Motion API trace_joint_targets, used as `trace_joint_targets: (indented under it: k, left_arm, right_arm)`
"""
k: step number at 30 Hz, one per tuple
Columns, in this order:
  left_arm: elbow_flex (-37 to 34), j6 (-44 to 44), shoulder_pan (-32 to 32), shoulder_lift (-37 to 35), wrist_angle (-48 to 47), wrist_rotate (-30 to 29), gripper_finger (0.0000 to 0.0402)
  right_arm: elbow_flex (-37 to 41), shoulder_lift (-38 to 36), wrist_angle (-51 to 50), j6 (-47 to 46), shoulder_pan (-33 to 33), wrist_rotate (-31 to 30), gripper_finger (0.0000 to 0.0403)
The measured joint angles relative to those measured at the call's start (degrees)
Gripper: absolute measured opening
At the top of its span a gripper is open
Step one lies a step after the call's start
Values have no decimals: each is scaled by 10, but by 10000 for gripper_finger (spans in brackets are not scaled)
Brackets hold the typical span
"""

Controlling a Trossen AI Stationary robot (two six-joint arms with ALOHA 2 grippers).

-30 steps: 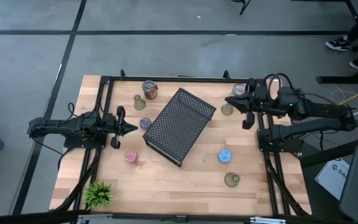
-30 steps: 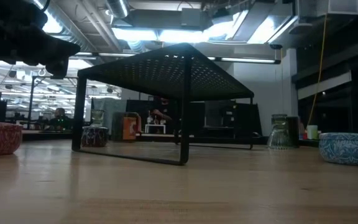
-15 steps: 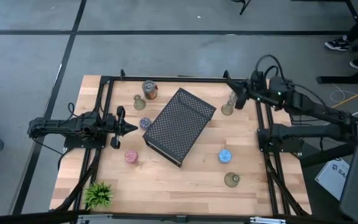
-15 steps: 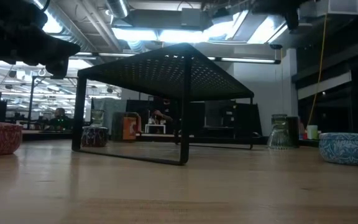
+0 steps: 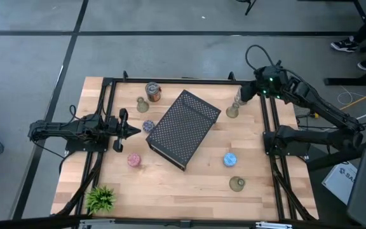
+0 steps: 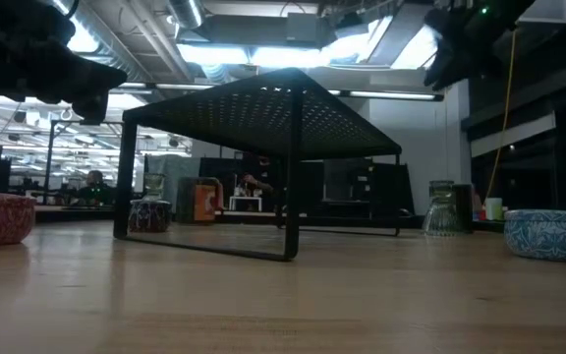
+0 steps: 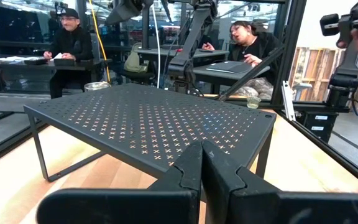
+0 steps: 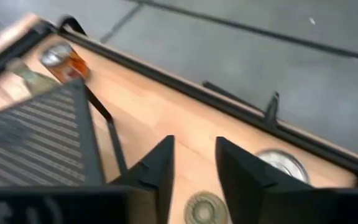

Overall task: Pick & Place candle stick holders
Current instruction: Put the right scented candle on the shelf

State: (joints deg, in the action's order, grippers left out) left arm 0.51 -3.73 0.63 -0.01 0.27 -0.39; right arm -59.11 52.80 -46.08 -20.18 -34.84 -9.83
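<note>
The left tool (image 5: 134, 131) waits pressed together near the purple holder (image 5: 148, 126). Right of the black rack (image 5: 183, 129), the right tool (image 5: 241, 97) hovers spread and empty over an olive glass holder (image 5: 232, 112) on the surface — probably smooth, fragile; better grip its narrow neck.

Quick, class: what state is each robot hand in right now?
Left hand: shut, holding nothing.
Right hand: open, empty, above an olive-green holder.
</note>
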Motion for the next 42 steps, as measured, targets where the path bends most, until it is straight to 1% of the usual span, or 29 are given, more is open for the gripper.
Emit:
trace_joint_targets:
  k: [3,5,9,12,16,20,25,29,34,37,42]
  left_arm:
    - [0,0,0,0,0,0,2]
    - [0,0,0,0,0,0,2]
    - [0,0,0,0,0,0,2]
    - [0,0,0,0,0,0,2]
    - [0,0,0,0,0,0,2]
    - [0,0,0,0,0,0,2]
    - [0,0,0,0,0,0,2]
    - [0,0,0,0,0,0,2]
    - [0,0,0,0,0,0,2]
    - [0,0,0,0,0,0,2]
    - [0,0,0,0,0,0,2]
  right_arm:
    - [-5,19,-16,0,-12,12,176]
    - [-5,31,-20,0,-18,37,205]
    - [-5,53,-22,-17,-25,58,244]
    - [-5,63,-22,-28,-28,60,257]
    - [-5,72,-21,-10,-29,69,258]
    - [-5,80,-23,-8,-46,69,265]
    - [-5,98,-51,-9,-61,67,304]
    - [-5,116,-67,-12,-62,31,345]
    - [-10,144,-86,-15,-68,11,386]
    - [-33,167,-107,-15,-74,6,398]
    - [-78,209,-135,-2,-87,-19,399]
